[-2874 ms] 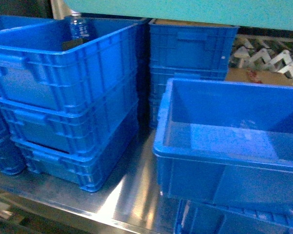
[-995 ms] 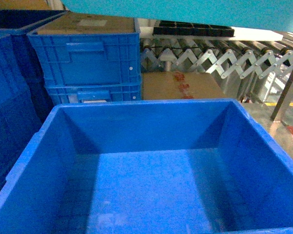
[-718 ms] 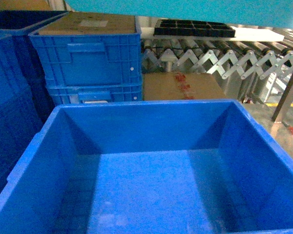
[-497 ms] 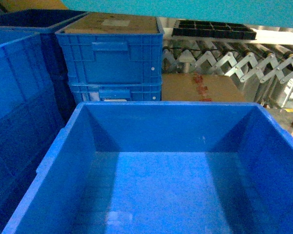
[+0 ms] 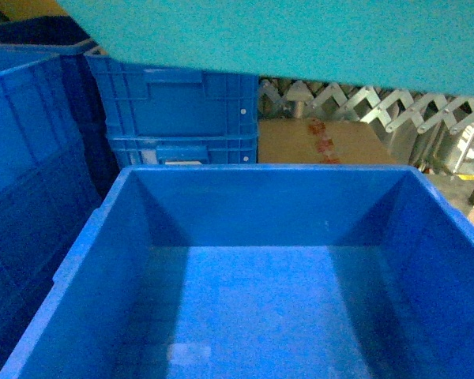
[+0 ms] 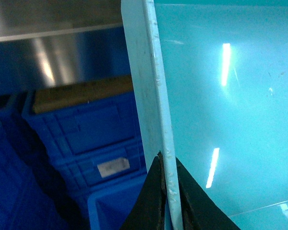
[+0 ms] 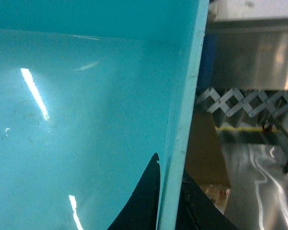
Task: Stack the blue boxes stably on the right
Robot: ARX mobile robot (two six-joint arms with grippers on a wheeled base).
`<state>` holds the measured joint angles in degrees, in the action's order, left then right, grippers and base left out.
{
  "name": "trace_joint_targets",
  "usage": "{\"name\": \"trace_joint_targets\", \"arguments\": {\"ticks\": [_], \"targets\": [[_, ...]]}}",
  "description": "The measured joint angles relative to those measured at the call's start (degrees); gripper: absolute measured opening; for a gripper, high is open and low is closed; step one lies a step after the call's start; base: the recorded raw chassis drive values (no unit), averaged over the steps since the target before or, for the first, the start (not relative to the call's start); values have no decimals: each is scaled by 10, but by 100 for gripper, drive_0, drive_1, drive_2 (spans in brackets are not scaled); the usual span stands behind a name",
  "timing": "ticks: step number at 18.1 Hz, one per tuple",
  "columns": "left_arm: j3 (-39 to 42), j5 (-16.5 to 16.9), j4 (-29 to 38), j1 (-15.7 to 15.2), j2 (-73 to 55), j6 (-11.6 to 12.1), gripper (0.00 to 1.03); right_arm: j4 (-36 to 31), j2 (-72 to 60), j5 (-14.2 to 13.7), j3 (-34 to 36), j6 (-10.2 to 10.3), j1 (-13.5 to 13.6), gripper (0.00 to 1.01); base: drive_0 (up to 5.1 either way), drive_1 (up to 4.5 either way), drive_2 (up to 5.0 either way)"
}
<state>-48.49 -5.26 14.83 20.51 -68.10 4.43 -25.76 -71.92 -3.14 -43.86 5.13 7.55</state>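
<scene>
Both jaws pinched on smooth, glossy turquoise tub (image 5: 300, 39) walls; ribbed crates (image 5: 178, 110) behind

Turquoise tub (image 5: 300, 39) held above an open box (image 5: 284, 237), which sits nearest the camera. Behind it at left, two stacked ribbed crates (image 5: 182, 110); more crates (image 5: 24, 181) further left. Cardboard carton (image 5: 324, 142) behind at right, expandable conveyor (image 5: 379, 103) behind that.

- My left gripper (image 6: 169, 191) pinches the turquoise tub (image 6: 221, 105) wall between its dark fingers.
- My right gripper (image 7: 170, 201) clamps the opposite wall likewise.
</scene>
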Motion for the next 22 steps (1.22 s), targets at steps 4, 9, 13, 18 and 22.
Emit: {"name": "trace_joint_targets", "arguments": {"ticks": [4,9,13,18,22], "targets": [[35,-32,-54,12,0,-14,2,42,-21,7,28,5,4,7,0,0,0],[42,-41,-82,13,-41,-44,2,30,-94,27,31,6,0,7,0,0,0],[30,-36,-82,7,-129,-78,2,24,-194,45,1,-2,-17,7,0,0,0],[-28,-48,-174,21,-218,-163,2,48,-285,62,-41,-35,-28,7,0,0,0],[-17,-55,-175,31,-218,-178,2,46,-285,62,-35,-43,-28,7,0,0,0]]}}
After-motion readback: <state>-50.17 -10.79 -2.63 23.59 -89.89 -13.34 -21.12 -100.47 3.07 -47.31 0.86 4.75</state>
